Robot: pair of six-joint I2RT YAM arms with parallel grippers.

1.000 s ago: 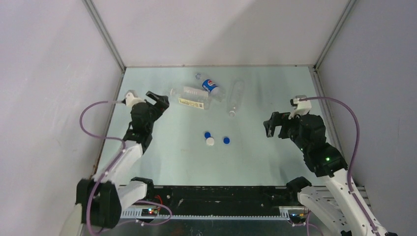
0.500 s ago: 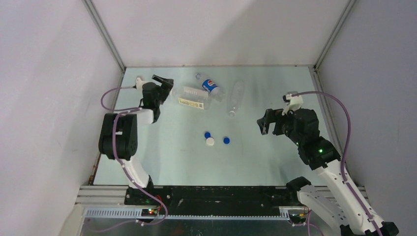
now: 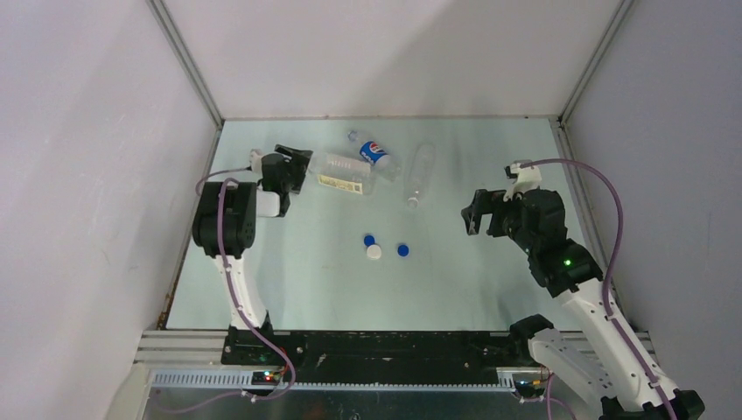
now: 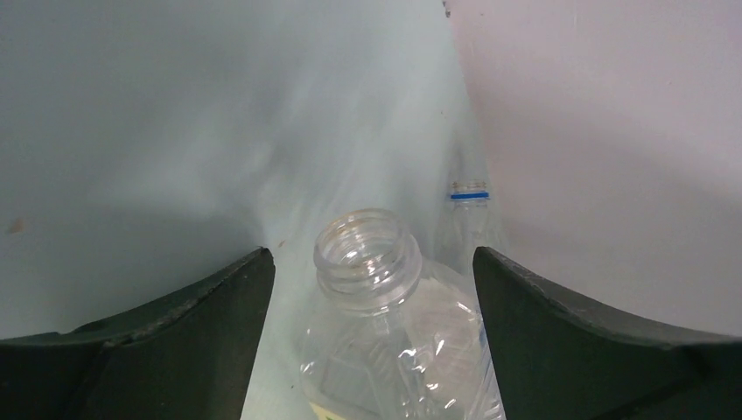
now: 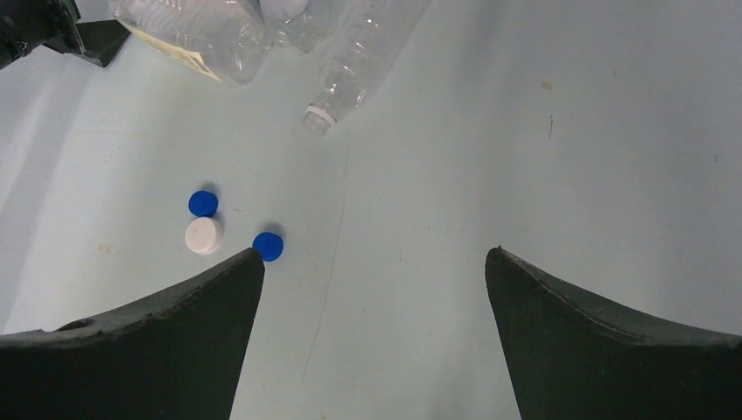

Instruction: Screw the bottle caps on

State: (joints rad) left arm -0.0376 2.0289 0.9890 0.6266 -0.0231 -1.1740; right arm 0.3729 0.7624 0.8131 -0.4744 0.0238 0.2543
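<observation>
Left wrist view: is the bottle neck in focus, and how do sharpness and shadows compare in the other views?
Left wrist: the open bottle neck is sharp, its body below full of pale glints, the table behind soft. Right wrist: crisp, the three caps each with a small soft shadow. Top external: even light, the plain bottle faint against the table.

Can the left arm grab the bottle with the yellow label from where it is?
Probably yes. The left arm's jaws stand wide open, and in the wrist view the yellow-label bottle's uncapped neck lies right between them, with nothing in the way.
</observation>
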